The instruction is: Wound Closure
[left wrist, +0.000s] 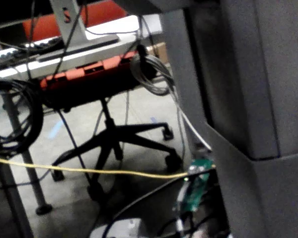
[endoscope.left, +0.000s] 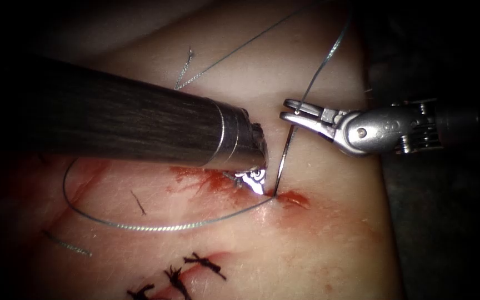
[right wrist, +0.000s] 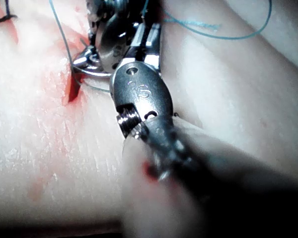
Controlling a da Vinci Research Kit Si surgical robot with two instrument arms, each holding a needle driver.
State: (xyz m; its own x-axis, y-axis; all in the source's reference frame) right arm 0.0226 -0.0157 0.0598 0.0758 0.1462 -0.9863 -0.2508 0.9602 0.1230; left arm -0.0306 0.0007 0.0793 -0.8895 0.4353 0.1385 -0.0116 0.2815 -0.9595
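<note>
The tissue [endoscope.left: 318, 244] has a cut [endoscope.left: 234, 183] wet with red fluid. My left tool [endoscope.left: 255, 181] comes in on a thick dark shaft, its tip at the cut. What it holds is hidden. My right tool [endoscope.left: 284, 109] hangs above the cut's right end, shut near the tail of the thin dark curved needle [endoscope.left: 284, 161]. The needle stands steeply, with its point in the tissue at the cut [endoscope.left: 276, 192]. Thread [endoscope.left: 329, 55] runs up from the right jaws. Another length of thread [endoscope.left: 156, 226] loops left from the cut. The right wrist view looks along my right tool [right wrist: 143, 37] at the left tool [right wrist: 107, 34].
Dark knotted stitches [endoscope.left: 204, 264] close the nearer part of the wound. Short cut ends of thread [endoscope.left: 68, 244] lie on the left, with a frayed end [endoscope.left: 187, 61] at the back. The tissue's edge [endoscope.left: 387, 183] drops off to the right.
</note>
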